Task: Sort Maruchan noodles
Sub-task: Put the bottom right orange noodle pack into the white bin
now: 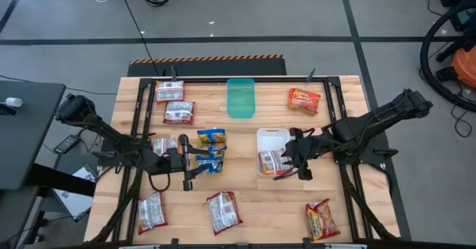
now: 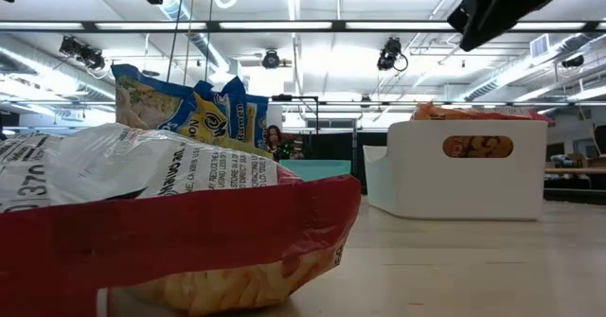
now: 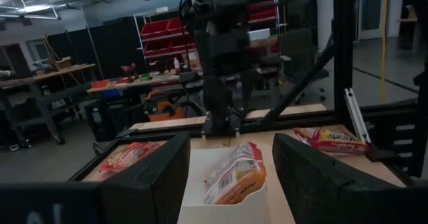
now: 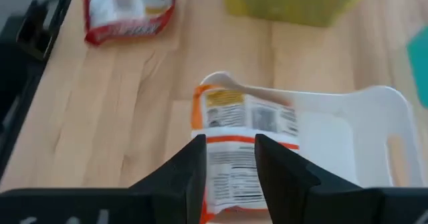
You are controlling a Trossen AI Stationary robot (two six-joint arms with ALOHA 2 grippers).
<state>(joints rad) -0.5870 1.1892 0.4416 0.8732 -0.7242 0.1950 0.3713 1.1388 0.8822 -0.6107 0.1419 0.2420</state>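
Note:
Ramen packets lie scattered on the wooden table. White-and-red ones are at the far left [image 1: 169, 91] [image 1: 178, 113] and at the near edge [image 1: 151, 210] [image 1: 223, 210]. Orange-red ones [image 1: 305, 100] [image 1: 322, 219] are on the right. Blue-and-yellow packets [image 1: 212, 149] stand in a yellow tray [image 4: 294, 0]. An orange packet [image 4: 241, 134] leans in the white tray [image 1: 274, 136]. My right gripper [image 4: 231, 167] is open just over that packet's near end. My left gripper [image 3: 227, 184] is open high above the table, holding nothing. My right gripper stands over the end of the orange packet [image 4: 231, 150] nearest it, one finger on either side of that end. The packet rests in the white tray, leaning on its rim. Whether the fingers touch it, I cannot tell.
A green tray [image 1: 240, 98] sits at the far middle of the table. A dark metal frame [image 1: 141, 115] runs along the table's left and right sides. One more white-and-red packet [image 1: 162, 145] lies partly under the left arm. Bare wood shows between the near packets.

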